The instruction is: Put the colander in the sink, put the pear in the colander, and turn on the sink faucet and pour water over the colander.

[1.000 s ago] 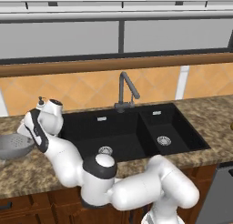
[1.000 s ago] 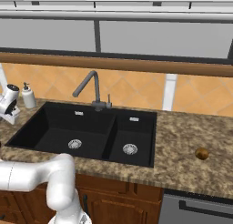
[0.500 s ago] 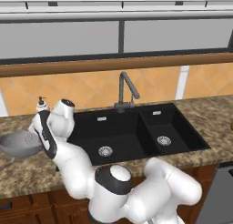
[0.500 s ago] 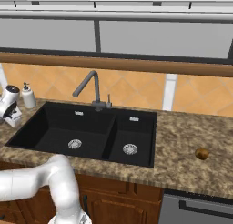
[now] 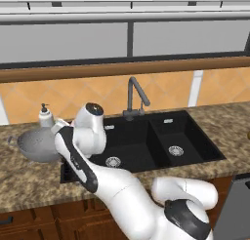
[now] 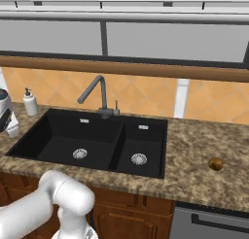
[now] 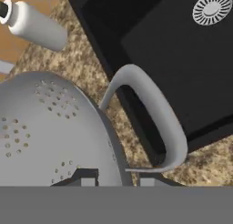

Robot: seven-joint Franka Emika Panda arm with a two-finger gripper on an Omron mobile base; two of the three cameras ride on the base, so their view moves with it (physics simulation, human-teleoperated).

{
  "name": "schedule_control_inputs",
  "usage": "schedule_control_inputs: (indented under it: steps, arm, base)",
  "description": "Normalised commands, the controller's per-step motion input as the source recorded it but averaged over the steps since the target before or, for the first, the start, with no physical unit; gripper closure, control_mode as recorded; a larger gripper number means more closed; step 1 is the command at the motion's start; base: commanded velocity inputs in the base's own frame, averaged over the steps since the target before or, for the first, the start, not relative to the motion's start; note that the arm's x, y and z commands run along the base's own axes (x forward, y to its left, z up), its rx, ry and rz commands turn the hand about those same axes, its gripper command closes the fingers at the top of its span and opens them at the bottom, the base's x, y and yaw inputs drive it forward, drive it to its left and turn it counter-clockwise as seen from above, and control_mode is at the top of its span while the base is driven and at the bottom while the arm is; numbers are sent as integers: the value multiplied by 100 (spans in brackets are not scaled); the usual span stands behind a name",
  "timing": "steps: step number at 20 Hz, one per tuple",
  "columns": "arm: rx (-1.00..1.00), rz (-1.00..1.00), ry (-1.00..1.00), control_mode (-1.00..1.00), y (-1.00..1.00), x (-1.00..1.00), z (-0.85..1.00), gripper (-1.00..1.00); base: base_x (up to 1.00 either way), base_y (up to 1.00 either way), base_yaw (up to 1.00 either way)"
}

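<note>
**Now gripping the colander rim, left of the sink**

Starting big: black double-basin sink set into speckled counter, wide basin on the left, narrower one on the right, long axis running along the counter edge. Rising behind the divider, the sink faucet, gooseneck spout angled out toward the left over the wide basin.

Over to the colander, held upright above the counter just left of the sink, open side up, its loop handle pointing toward the sink edge. From the hand view, perforated bowl wall bottom left, handle arching out over the counter strip beside the basin.

Gripper clamped tight on the colander rim right where the handle joins, one fingertip inside the bowl, one outside.

White soap dispenser standing just behind the colander.

Smallest last: pear lying alone on the counter well right of the sink.
</note>
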Motion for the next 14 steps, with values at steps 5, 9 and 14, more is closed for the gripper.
schedule_control_inputs:
  steps: [5, 9, 14]
  arm:
    - [-21, -57, 9, -100, -63, -14, 80, 100]
    - [-23, -51, 8, -100, -86, -14, 50, 100]
    - [-11, -56, 7, -100, -78, -28, 8, 100]
  base:
    - [0, 0, 0]
    - [0, 0, 0]
    - [0, 0, 0]
